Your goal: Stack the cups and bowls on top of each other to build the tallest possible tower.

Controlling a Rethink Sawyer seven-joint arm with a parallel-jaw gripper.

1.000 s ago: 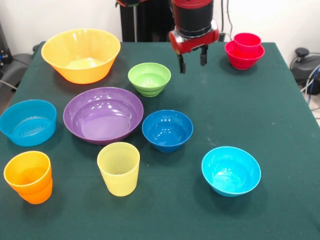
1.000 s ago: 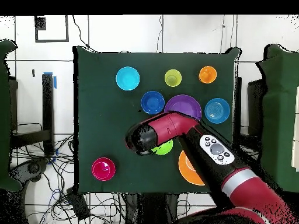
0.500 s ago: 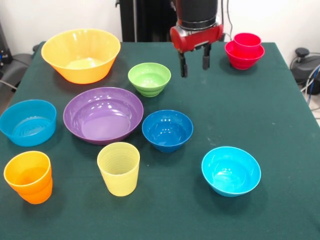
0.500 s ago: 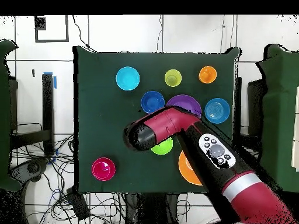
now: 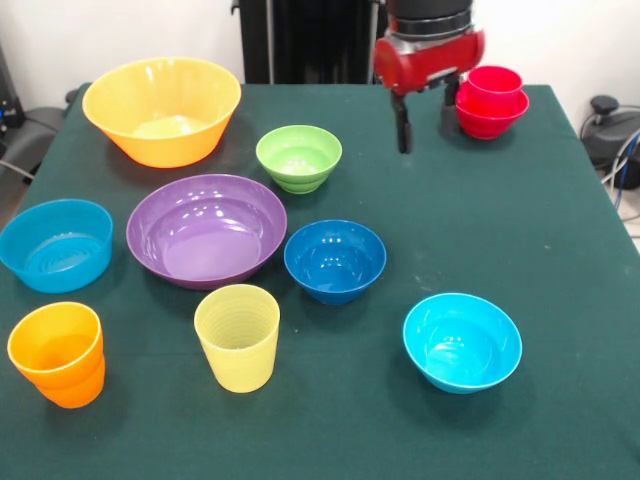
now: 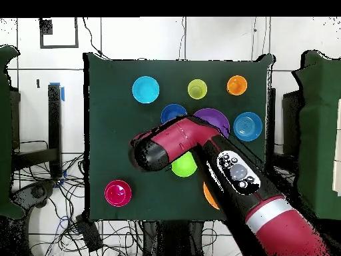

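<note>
Claw [image 5: 423,127] hung empty, fingers apart, just left of the red tower [image 5: 490,99] at the desk's [image 5: 560,250] far right.
Judged next: choosing another piece, perhaps the cyan bowl [image 5: 298,157], to grasp.

the dark green surface [image 6: 113,107] carries the bowls and cups, and the red and black arm [image 6: 200,160] reaches in from the bottom right, its black end over the middle. near the top edge lie a cyan bowl [image 6: 146,89], a pale yellow cup [image 6: 197,89] and an orange cup [image 6: 237,85]. below them a dark blue bowl [image 6: 172,113] and a purple bowl [image 6: 216,119] are partly hidden by the arm; a light blue bowl [image 6: 248,126] sits near the right edge. a lime green bowl [image 6: 184,166] peeks from under the arm. a red stack [image 6: 118,193] sits near the bottom left corner.
</note>
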